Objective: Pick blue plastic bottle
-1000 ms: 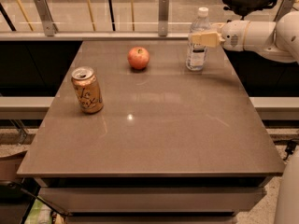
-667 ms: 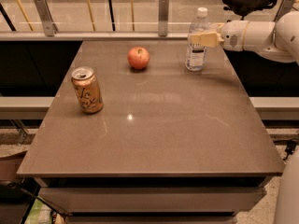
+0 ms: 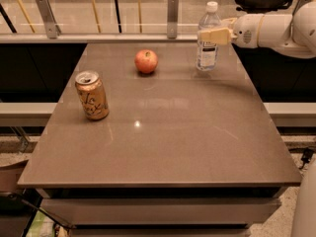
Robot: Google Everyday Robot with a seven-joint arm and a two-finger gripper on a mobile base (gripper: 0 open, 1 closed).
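Camera view shows the blue plastic bottle (image 3: 207,57) held upright near the far right corner of the desk (image 3: 163,147), its long axis vertical and its white cap on top. The tool (image 3: 208,35) reaches in level from the right on the robot's 1 arm (image 3: 276,29). It crosses the bottle's upper body just above the label, so the bottle lies right at the tool's tip. The cream tip overlaps the bottle and looks to be touching it, and the tool is clamped on it. The bottle's base appears to be just off the desk. An apple (image 3: 146,61) sits to the bottle's left, and a can (image 3: 92,95) stands well apart. The next move likely calls for keeping a firm squeeze across the slim body and continuing the straight vertical lift.
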